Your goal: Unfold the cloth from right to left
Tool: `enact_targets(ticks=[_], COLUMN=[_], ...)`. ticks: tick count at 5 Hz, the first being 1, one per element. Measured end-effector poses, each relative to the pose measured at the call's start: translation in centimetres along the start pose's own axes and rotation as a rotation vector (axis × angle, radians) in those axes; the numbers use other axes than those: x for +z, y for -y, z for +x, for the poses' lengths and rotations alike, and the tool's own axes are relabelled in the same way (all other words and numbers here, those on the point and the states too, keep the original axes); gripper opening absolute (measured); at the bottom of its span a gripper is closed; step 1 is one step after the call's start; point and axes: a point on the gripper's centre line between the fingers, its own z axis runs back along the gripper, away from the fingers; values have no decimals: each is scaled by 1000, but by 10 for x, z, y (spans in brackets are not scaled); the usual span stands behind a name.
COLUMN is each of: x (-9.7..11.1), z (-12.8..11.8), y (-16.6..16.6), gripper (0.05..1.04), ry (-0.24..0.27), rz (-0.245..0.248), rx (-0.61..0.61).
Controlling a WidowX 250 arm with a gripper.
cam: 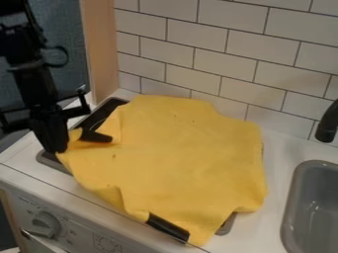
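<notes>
Cloth (pixel 185 153) overlies the stove (pixel 74 217) near sink (pixel 297 197) and faucet (pixel 326 126); can't tell if the pincer (pixel 54 147) grips it.

The cloth (pixel 188 153) lies on the counter (pixel 278 153), left of the sink (pixel 291 197).

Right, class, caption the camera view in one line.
Black robot hand at the edge of a yellow cloth draped over a stovetop.

No wording, number or brand can be read. Small marks (pixel 71 229) stand beside the knob (pixel 45 224) on the front panel (pixel 82 220) below the desk (pixel 278 144), with a faint printed symbol (pixel 105 243) farther along, all too small to make out.
</notes>
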Motion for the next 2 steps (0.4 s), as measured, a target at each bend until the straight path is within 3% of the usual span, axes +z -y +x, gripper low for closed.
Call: enact_targets(ticks=[1,2], x=[-9,-10], z=[9,9], y=[-8,-8], gripper=[63,204], ry=[-48,-58], rz=[12,-22], rx=[128,178])
